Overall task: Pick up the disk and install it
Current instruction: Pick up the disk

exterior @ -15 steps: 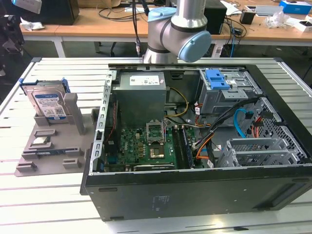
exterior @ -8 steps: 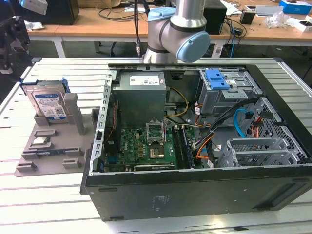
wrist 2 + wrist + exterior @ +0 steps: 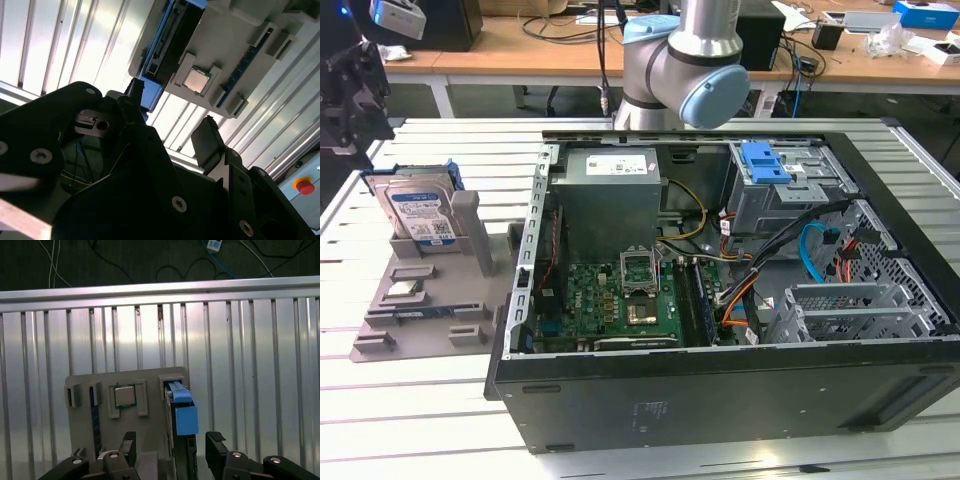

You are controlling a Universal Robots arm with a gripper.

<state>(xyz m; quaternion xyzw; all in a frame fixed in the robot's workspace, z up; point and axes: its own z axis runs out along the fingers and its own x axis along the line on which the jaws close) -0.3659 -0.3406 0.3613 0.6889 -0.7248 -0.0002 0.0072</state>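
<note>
Because the disk [image 3: 184, 415] stands on edge in its grey holder [image 3: 82, 435], the wide-open, empty jaws hover over it.

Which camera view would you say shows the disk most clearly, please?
The exterior view: the disk stands upright in the grey holder, its labelled face showing. Both wrist views show it edge-on, mostly its blue bracket.

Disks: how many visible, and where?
1. The disk stands on edge in the grey fixture at the exterior view's left, outside the computer case, the open gripper above it. The drive cage could hide others.
</note>
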